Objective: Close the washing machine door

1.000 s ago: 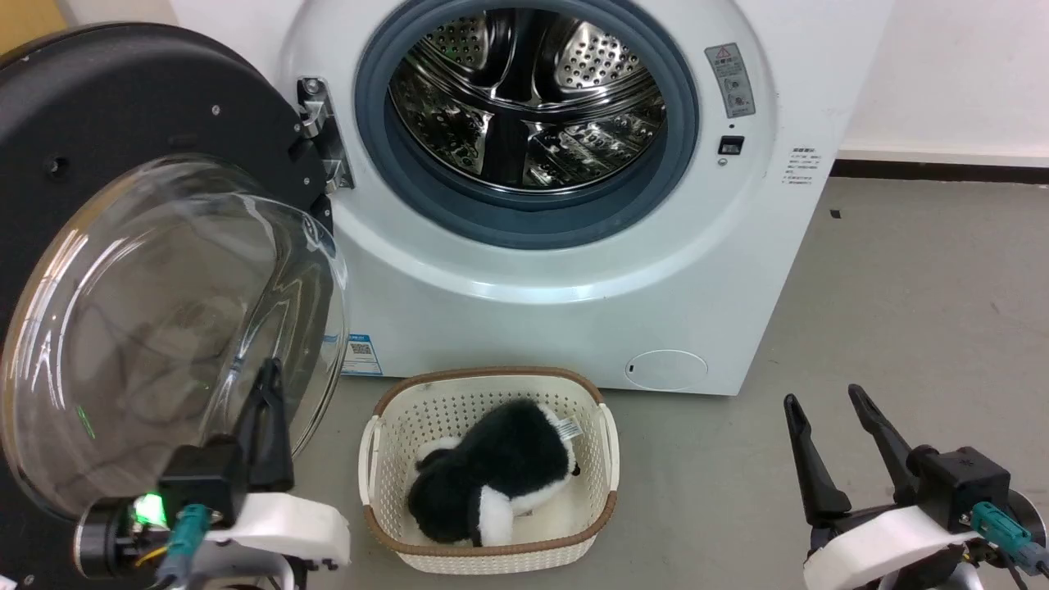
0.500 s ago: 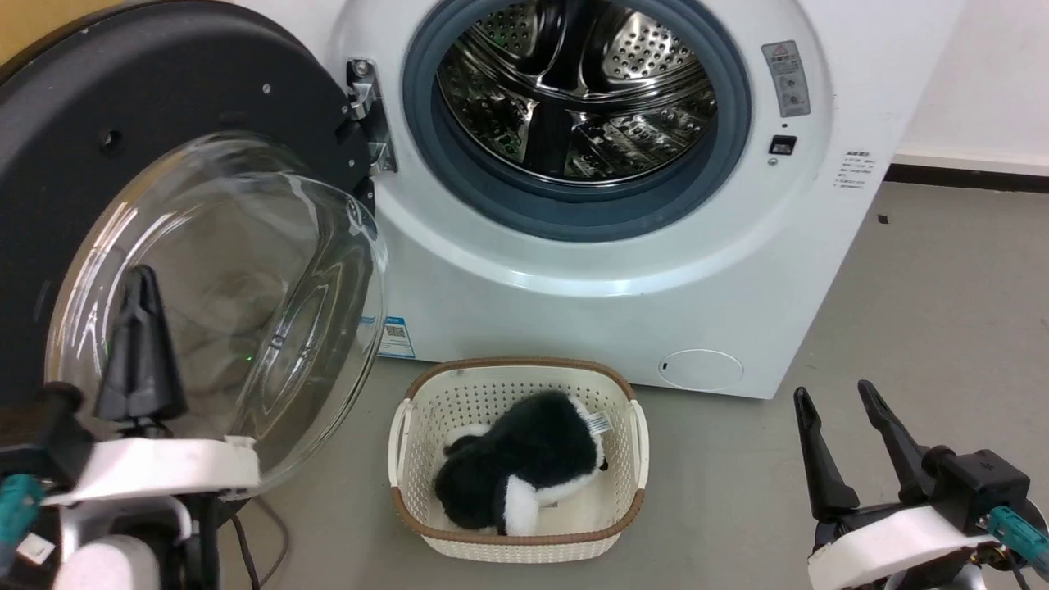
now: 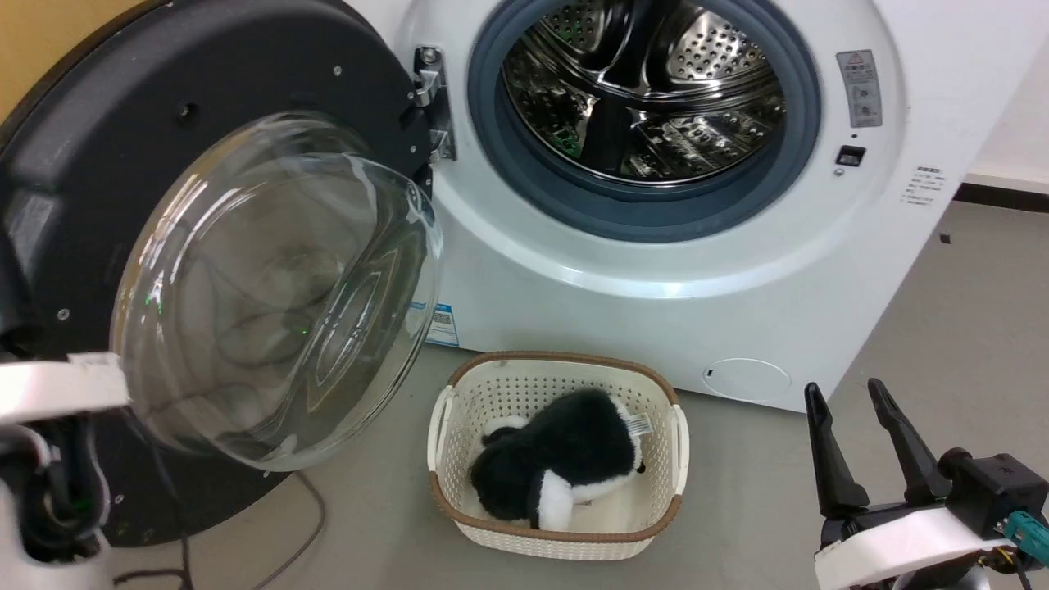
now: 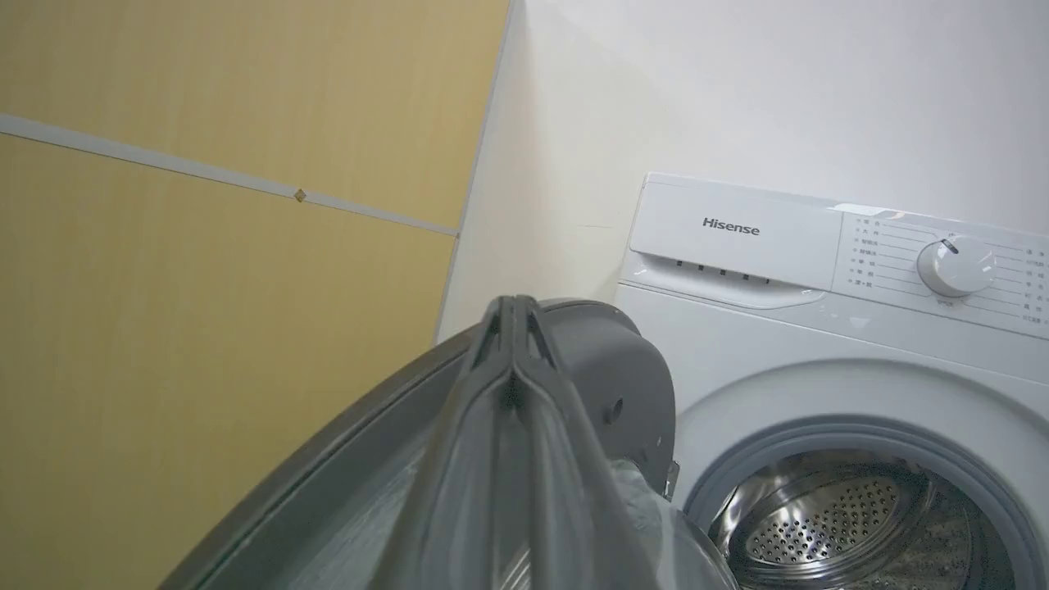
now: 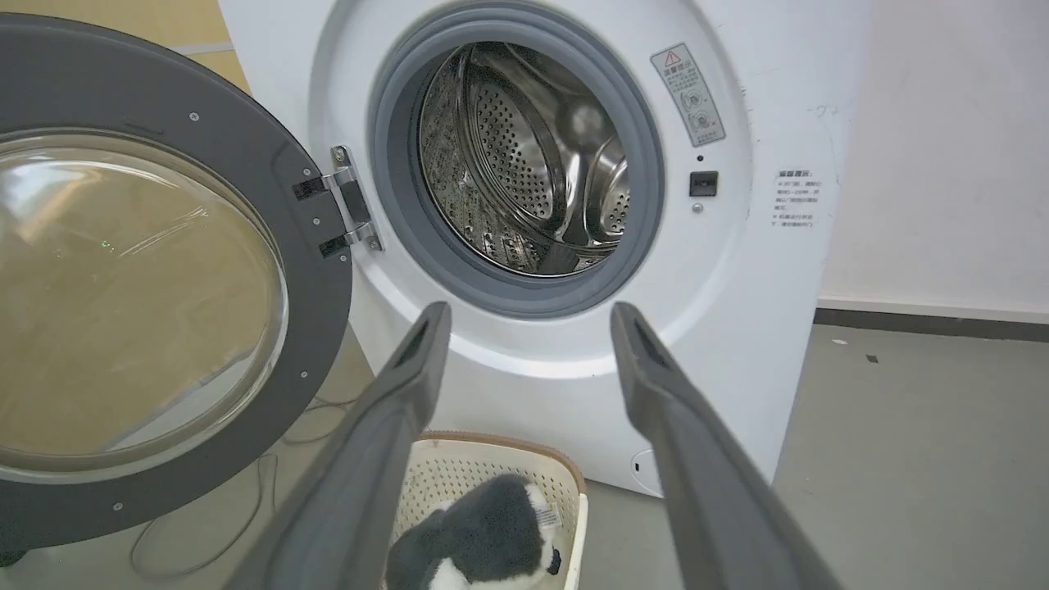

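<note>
Shifting left, closed left gripper (image 4: 512,310) now overlaps washing machine door (image 4: 602,360).

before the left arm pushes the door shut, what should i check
1. Washing machine door swung wide open on its hinge: ok.
2. Gasket and drum free of anything hanging out: ok.
3. Left gripper shut, fingertips by the door's rim; contact with it: cannot tell.
4. Right gripper open, low and apart from the door: ok.
5. Basket with plush toy on the floor before the washing machine; door clears it: cannot tell.
</note>
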Controlling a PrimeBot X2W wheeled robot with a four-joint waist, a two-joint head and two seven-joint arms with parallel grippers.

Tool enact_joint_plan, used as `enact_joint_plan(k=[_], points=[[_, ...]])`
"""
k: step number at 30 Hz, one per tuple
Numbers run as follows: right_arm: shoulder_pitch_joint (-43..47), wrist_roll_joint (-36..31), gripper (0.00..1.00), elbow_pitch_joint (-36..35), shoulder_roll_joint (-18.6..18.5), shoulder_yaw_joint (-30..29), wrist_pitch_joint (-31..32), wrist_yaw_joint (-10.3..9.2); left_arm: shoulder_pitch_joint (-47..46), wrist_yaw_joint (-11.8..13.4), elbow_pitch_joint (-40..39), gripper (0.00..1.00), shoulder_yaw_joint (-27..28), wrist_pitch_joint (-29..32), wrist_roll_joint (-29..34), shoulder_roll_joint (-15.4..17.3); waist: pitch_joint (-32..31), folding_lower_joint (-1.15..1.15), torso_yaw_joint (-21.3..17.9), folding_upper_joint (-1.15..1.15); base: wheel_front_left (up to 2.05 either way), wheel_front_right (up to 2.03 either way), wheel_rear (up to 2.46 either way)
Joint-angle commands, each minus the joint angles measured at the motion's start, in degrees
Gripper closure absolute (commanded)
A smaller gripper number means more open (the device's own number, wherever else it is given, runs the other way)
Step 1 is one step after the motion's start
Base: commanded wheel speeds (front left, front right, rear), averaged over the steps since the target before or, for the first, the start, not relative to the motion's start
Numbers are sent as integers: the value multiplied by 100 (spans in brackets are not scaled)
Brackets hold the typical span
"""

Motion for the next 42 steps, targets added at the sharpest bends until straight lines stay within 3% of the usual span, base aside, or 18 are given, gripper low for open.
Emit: enact_joint_plan(k=[1,15,20,23,29,36,42], points=[[-18,58,0,9,15,-13,-57,2,-186,6,44,100,103,27,-162,96,18,0,73,0,0,0,0],[-39,335,0,59,18,-12,-224,3,-990,212,977,100,850,596,-1392,792,129,0,404,0,0,0,0],[-37,430,0,79,19,-30,-283,3,-1148,475,1459,100,1125,1252,-2149,889,165,0,522,0,0,0,0],[-54,473,0,94,20,-30,-319,3,-1124,505,1668,100,1258,1608,-2518,936,194,0,584,0,0,0,0],[-92,556,0,120,22,-13,-391,3,-888,268,2002,100,1377,2327,-3164,932,250,0,687,0,0,0,0],[-118,646,0,151,23,14,-474,3,-468,-271,2345,100,1332,3145,-3763,888,298,0,771,0,0,0,0],[-121,731,0,161,25,-6,-546,4,-219,-465,2285,100,1264,3869,-4402,774,329,0,869,0,0,0,0]])
